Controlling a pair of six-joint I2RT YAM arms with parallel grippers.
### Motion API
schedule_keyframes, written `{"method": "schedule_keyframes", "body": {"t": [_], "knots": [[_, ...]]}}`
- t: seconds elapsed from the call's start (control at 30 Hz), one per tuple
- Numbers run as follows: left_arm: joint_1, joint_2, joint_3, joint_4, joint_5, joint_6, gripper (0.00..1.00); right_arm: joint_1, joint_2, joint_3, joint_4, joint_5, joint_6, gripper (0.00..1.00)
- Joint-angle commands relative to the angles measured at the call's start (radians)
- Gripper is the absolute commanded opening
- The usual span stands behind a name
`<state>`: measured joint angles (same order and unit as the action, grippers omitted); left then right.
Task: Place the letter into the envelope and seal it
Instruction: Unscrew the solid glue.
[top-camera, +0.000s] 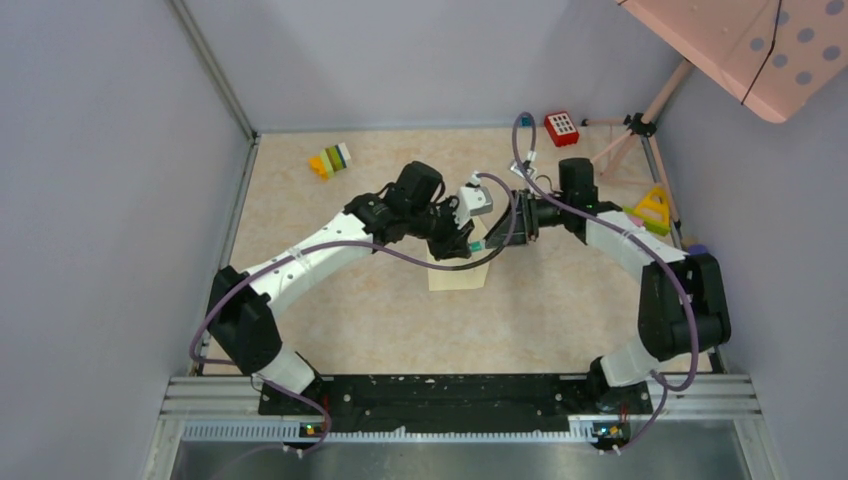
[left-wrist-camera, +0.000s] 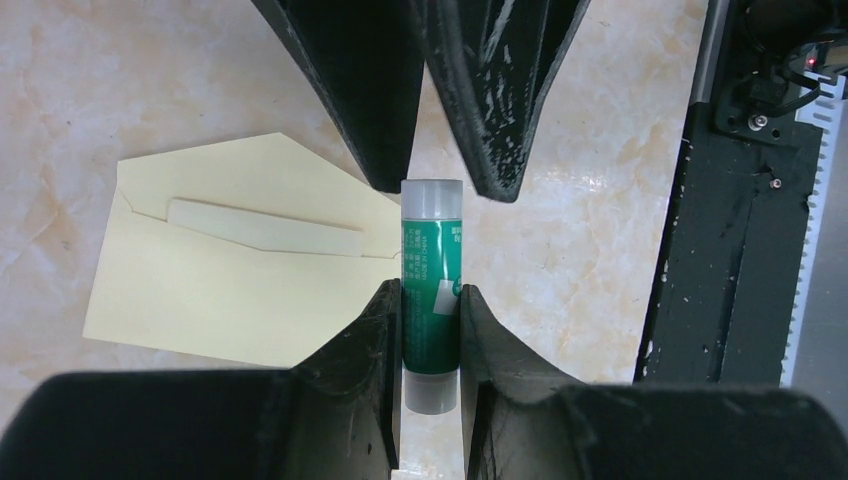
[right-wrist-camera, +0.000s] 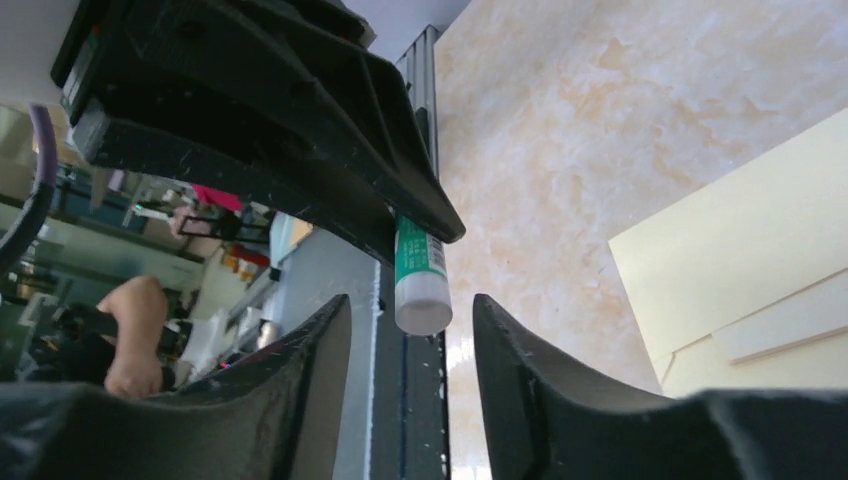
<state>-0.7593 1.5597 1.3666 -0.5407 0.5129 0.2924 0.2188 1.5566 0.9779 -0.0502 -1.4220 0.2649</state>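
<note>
Overhead, the left end effector (top-camera: 466, 247) and the right end effector (top-camera: 497, 240) faced each other at mid-frame. They were directly above the envelope (top-camera: 460, 278), which lay flat on the worktop (top-camera: 340, 300).

From the left wrist, we saw the left fingers clamped on a green glue stick (left-wrist-camera: 432, 300) at lower centre. The right fingers reached in from the top edge to flank its pale upper end. The envelope lay at centre left, its pointed flap open.

From the right wrist, the right fingers stood apart at the bottom of the frame. The stick's pale end hung between them, touching neither, and the envelope filled the right edge.

We judged the hazard to be a lopsided closure. One finger landing first could twist the stick in the left's grip, or knock it down onto the open envelope.
</note>
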Motion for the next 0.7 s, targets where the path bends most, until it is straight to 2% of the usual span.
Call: {"method": "schedule_keyframes", "body": {"t": [0.0,0.07,0.1,0.27,0.37,0.53,0.6,0.67], "knots": [[-0.003,-0.019,0.000,0.025,0.054,0.011,0.00,-0.020,-0.116,0.038,-0.128,-0.014,-0.290,0.55],[-0.002,-0.012,0.001,0.012,0.098,0.011,0.00,-0.020,-0.185,0.010,-0.178,0.013,-0.508,0.60],[-0.002,-0.007,0.002,0.003,0.134,0.011,0.00,-0.020,-0.224,-0.026,-0.142,0.027,-0.566,0.63],[-0.002,0.022,0.006,-0.041,0.295,0.019,0.00,-0.021,-0.437,-0.309,0.292,0.066,-0.660,0.66],[-0.002,0.046,0.012,-0.064,0.377,0.024,0.00,-0.019,-0.537,-0.444,0.424,0.066,-0.770,0.67],[-0.003,0.086,0.029,-0.096,0.441,0.031,0.00,-0.018,-0.592,-0.481,0.410,0.039,-0.893,0.65],[-0.003,0.098,0.031,-0.103,0.458,0.032,0.00,-0.014,-0.586,-0.467,0.346,0.016,-0.962,0.63],[-0.003,0.109,0.035,-0.107,0.472,0.033,0.00,-0.008,-0.582,-0.444,0.206,-0.001,-1.070,0.61]]}}
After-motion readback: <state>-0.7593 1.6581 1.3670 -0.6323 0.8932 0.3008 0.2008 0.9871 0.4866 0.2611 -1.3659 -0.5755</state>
